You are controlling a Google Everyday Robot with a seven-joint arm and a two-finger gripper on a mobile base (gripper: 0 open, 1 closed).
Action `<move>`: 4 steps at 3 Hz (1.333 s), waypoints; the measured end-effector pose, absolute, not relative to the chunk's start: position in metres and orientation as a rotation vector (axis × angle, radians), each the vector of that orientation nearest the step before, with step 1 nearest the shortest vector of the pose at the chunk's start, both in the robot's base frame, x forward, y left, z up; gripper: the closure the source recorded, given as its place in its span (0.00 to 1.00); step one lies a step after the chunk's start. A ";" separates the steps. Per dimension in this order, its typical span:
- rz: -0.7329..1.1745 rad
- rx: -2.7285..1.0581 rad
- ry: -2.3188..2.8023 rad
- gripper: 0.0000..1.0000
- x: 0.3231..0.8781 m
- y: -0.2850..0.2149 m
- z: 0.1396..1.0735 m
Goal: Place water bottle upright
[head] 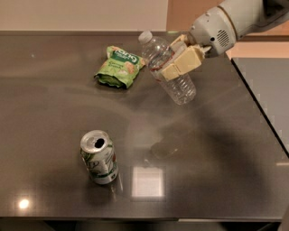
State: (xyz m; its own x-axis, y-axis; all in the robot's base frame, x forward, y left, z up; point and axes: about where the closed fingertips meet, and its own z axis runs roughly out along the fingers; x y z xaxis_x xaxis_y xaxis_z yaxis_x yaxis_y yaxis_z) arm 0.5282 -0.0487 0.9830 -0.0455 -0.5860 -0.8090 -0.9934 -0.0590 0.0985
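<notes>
Where the dark table (pixel 54 113) runs to its far right, the gripper (pixel 177 57) is clamped across the middle of the water bottle (pixel 182 86), its cream fingers (pixel 183 63) covering most of the label. Only a red sliver shows, no writing readable. Bottle tilted, white cap up-left, base down-right. Green snack bag (pixel 118 65) just left: white lettering, illegible. Green-and-silver soda can (pixel 99 156) upright near front, opened, brand unreadable.

A dark glossy tabletop (pixel 54 117) is reflecting a square light patch (pixel 146 182). A pale wall (pixel 81 13) and perhaps a tan door (pixel 185 16) are standing behind. The tool (pixel 178 56) is hovering over its far right.
</notes>
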 end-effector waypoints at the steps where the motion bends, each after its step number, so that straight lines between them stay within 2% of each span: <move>1: 1.075 -1.579 1.552 1.00 0.525 -0.048 0.992; 4: 1.199 -1.394 1.356 1.00 0.532 -0.058 0.983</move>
State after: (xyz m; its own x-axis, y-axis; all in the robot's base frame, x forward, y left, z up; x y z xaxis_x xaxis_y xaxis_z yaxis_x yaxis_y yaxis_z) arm 0.5321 -0.0584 0.9829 -0.0385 -0.2024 -0.9785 -0.9960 -0.0717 0.0540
